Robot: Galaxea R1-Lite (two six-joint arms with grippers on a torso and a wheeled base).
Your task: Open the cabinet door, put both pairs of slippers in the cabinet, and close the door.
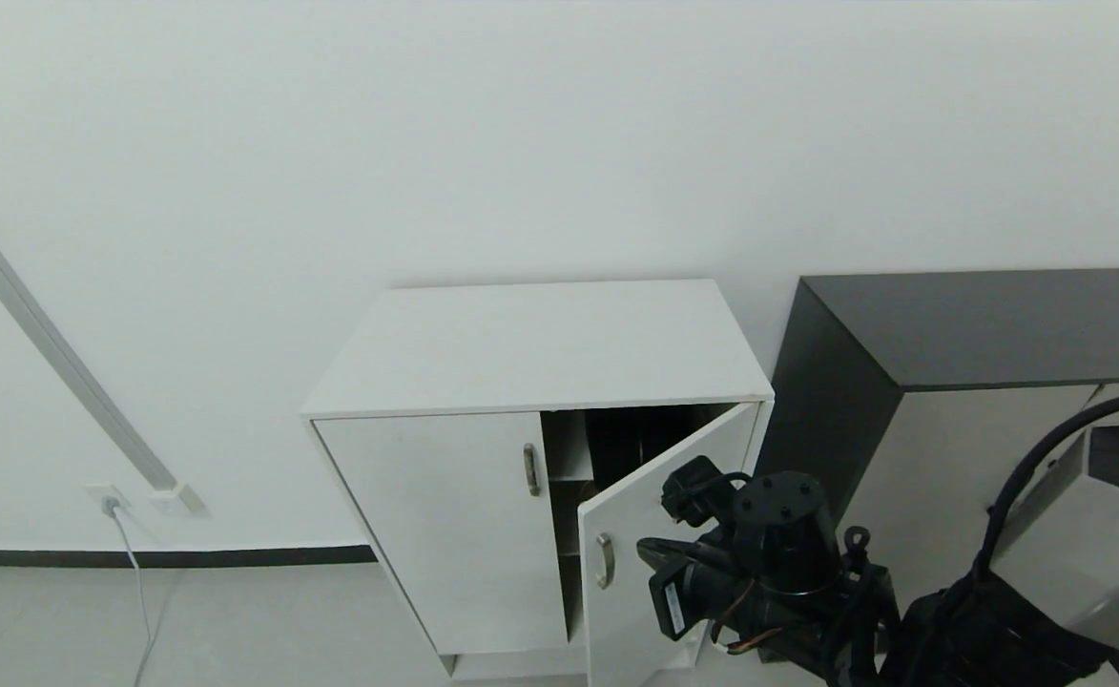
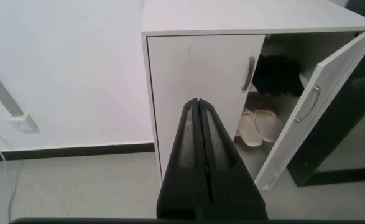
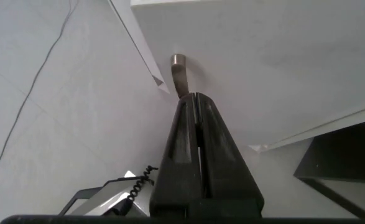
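Left tool [image 2: 198, 102], right tool [image 3: 196, 96], both narrow, empty; one cabinet [image 1: 540, 343], one door [image 1: 631, 504] ajar, two pale slippers [image 2: 258, 126] inside.

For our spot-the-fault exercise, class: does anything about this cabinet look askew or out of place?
Only the right door stands out: it hangs ajar while the left door is shut. Behind it, a pale pair of slippers lies side by side. Nothing looks spilled or damaged.

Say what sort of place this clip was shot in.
Probably an indoor entryway, or a mock-up of one: a white cabinet against a plain wall, pale slippers inside behind its half-open door, and a wall socket near the floor.
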